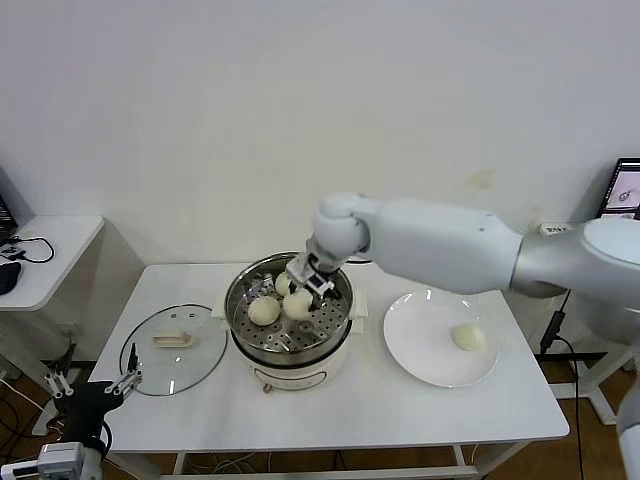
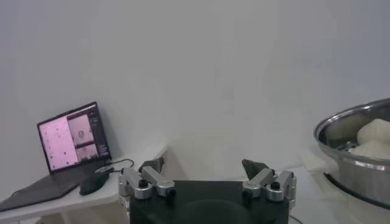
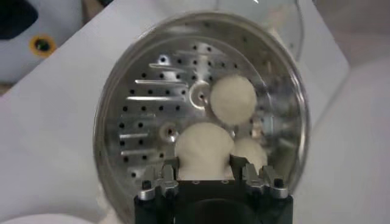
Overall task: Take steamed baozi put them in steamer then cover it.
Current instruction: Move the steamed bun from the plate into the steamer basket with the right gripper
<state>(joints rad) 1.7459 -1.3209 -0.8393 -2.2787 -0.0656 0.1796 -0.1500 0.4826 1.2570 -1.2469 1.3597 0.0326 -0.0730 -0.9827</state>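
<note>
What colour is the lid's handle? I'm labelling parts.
Cream-white, a rectangular handle on the clear glass lid with a metal rim; the head view shows it best.

Three white baozi (image 1: pixel 265 311) in the open steamer (image 1: pixel 289 352); cover (image 1: pixel 174 349) flat beside.

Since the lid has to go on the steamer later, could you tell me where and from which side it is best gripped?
Probably by the cream-white handle at the centre of the glass cover, coming straight down from above. The cover lies flat on the table, left of the steamer, handle up; the raised block is the only part jaws could close across, while the rim lies flush. The open left gripper is nearest.
</note>
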